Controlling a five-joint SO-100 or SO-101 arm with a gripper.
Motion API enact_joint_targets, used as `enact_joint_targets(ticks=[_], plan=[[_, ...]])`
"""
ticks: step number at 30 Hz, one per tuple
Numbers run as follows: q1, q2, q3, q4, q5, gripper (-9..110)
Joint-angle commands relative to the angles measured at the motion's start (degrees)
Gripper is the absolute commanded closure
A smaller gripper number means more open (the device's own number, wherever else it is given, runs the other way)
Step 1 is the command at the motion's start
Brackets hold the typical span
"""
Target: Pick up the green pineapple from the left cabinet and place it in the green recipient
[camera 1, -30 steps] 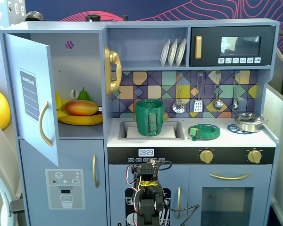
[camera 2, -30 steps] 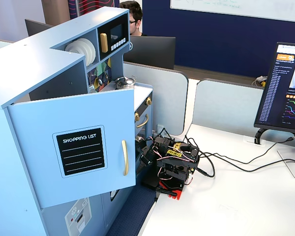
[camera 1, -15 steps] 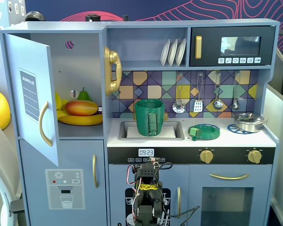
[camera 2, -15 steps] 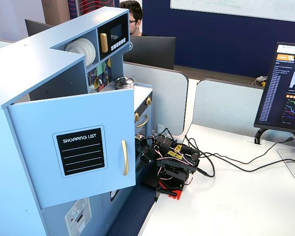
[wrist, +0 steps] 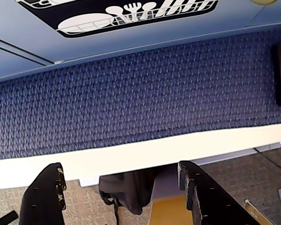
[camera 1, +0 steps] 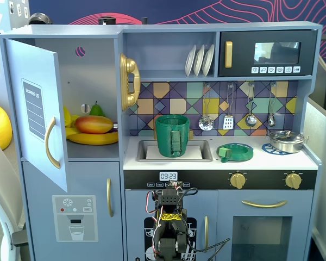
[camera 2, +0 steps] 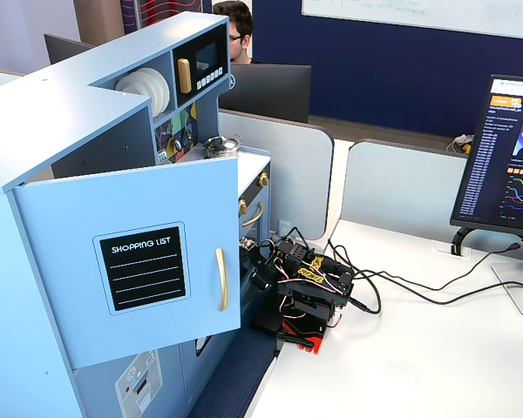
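Note:
The left cabinet stands open, and its door [camera 1: 35, 109] with the "shopping list" label is swung out; the door also shows in a fixed view [camera 2: 139, 261]. On its shelf lie a mango [camera 1: 93, 124], a banana [camera 1: 95, 139] and a green pear [camera 1: 96, 109]. No green pineapple shows in any view. The tall dark green recipient [camera 1: 172, 136] stands upright in the sink. My arm [camera 1: 168, 223] is folded low in front of the kitchen, also seen in a fixed view [camera 2: 301, 292]. In the wrist view my gripper [wrist: 121, 168] is open and empty, over a blue mat and a white table edge.
A flat green and blue dish [camera 1: 234, 151] and a silver pot [camera 1: 287, 140] sit on the counter. A gold telephone [camera 1: 129, 81] hangs beside the cabinet opening. The black microwave [camera 1: 267, 53] is at the top right. Cables [camera 2: 401, 283] and a monitor [camera 2: 506, 157] are on the white table.

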Motion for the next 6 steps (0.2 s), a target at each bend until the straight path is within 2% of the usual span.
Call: enact_joint_targets(ticks=[1, 6], plan=[[0.3, 0.1, 0.6, 10.5, -0.3, 79], [0.3, 0.1, 0.7, 10.5, -0.3, 79]])
